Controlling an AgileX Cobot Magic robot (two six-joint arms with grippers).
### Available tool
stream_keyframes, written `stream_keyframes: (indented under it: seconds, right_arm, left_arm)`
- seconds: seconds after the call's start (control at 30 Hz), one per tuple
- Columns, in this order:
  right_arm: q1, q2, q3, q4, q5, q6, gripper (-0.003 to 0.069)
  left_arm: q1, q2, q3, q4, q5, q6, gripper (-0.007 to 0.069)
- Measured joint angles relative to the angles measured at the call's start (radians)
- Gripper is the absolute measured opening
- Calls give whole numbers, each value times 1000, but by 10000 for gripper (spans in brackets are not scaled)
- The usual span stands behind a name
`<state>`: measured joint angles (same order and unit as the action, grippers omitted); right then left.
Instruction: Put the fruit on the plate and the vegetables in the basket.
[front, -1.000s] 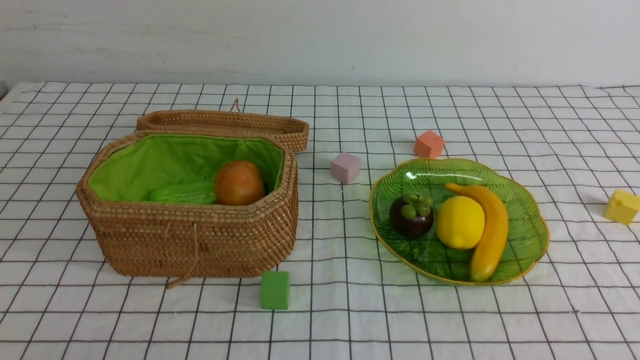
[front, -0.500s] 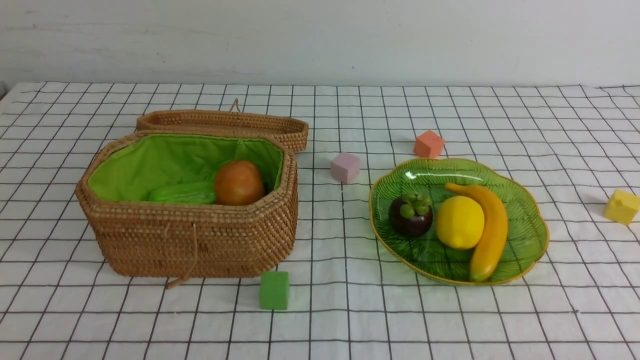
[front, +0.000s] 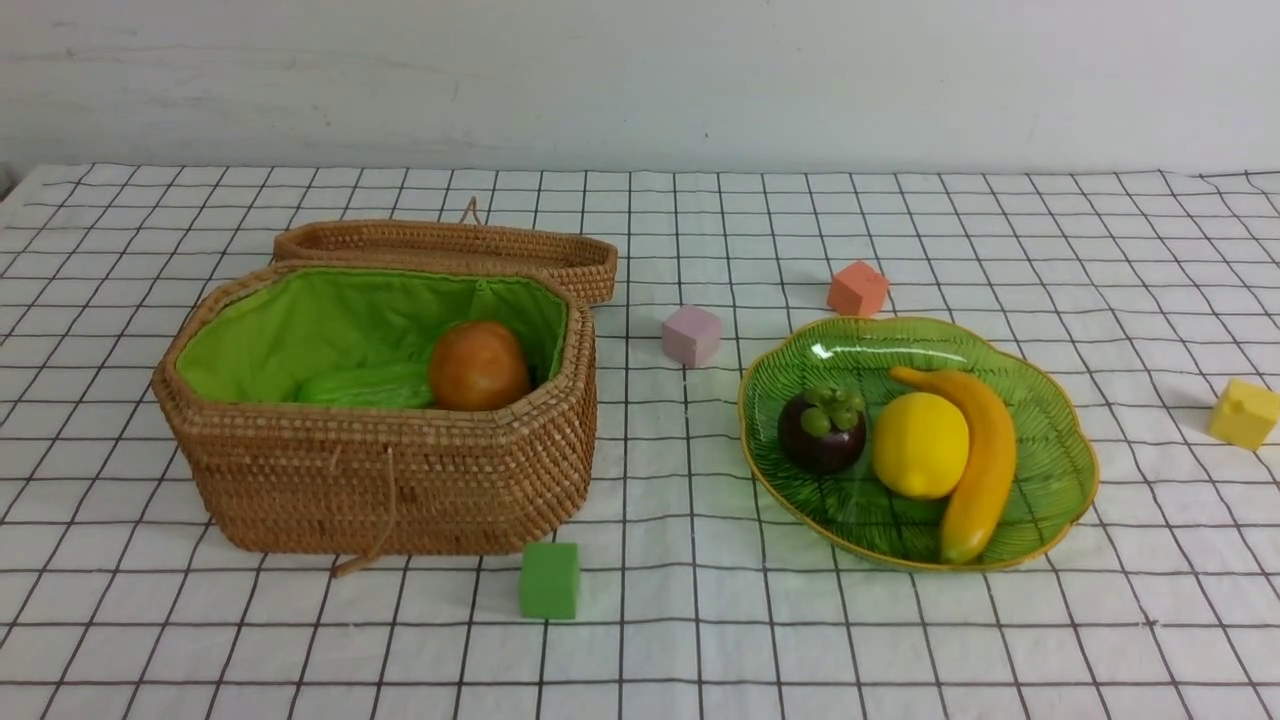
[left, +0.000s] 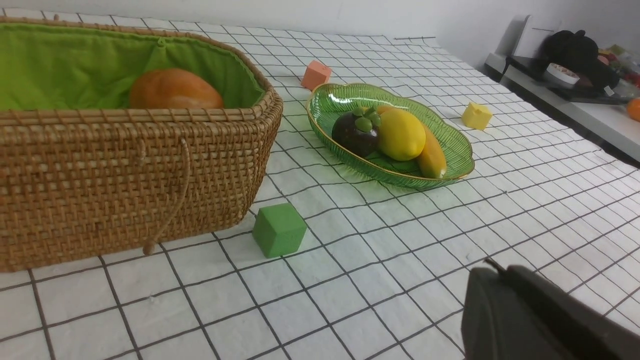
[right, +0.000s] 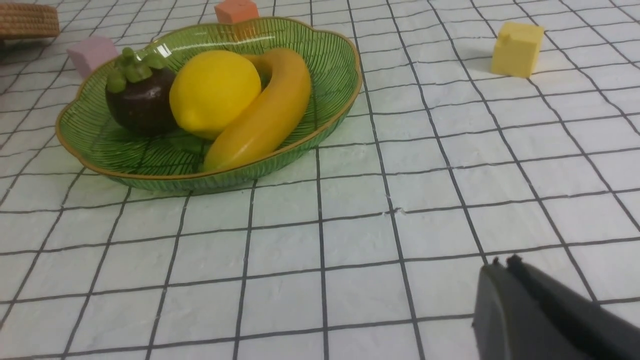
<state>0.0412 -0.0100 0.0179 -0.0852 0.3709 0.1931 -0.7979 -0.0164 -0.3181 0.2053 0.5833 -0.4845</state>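
Observation:
The green glass plate (front: 1060, 450) holds the lemon (front: 920, 445), the banana (front: 985, 465) and the dark mangosteen (front: 822, 432). In the wicker basket (front: 400, 480) lie the round potato (front: 479, 365) and the light-green cucumber (front: 365, 386); carrot and eggplant do not show. Neither arm appears in the front view. My left gripper (left: 492, 267) hovers shut over bare cloth, well short of the basket (left: 100, 170) and plate (left: 450, 165). Shut too, my right gripper (right: 502, 261) stays over the cloth, apart from the plate (right: 320, 115), holding nothing.
Foam cubes lie on the checked cloth: green (front: 549, 580) in front of the basket, pink (front: 691, 334) and orange (front: 857, 288) behind the plate, yellow (front: 1243, 413) at the far right. The basket's lid (front: 450, 245) lies open behind it.

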Motion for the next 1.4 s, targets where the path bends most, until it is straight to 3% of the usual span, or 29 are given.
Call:
stream_keyframes:
  seconds: [0.67, 0.77, 0.8, 0.83, 0.87, 0.93, 1.03, 1.2, 1.4]
  right_arm:
    - [0, 0, 0, 0, 1, -1, -2]
    - [0, 0, 0, 0, 1, -2, 1]
    - [0, 0, 0, 0, 1, -2, 1]
    - [0, 0, 0, 0, 1, -2, 3]
    - [0, 0, 0, 0, 1, -2, 3]
    - [0, 0, 0, 0, 1, -2, 3]
    - [0, 0, 0, 0, 2, -2, 6]
    - [0, 0, 0, 0, 2, -2, 12]
    - [0, 0, 0, 0, 2, -2, 18]
  left_arm:
    - [17, -1, 37, -6, -31, 0, 8]
    - [187, -1, 127, -51, -121, 32, 4]
    - [187, -1, 132, -55, -128, 34, 4]
    - [315, -1, 178, -82, -188, 54, -13]
    - [330, -1, 190, -89, -203, 59, -13]
    - [500, -1, 270, -127, -302, 80, -13]
    - [656, -1, 337, -155, -340, 83, -13]
    - [718, -1, 348, -172, -205, 83, -13]
    - [716, -1, 349, -181, -205, 83, -13]
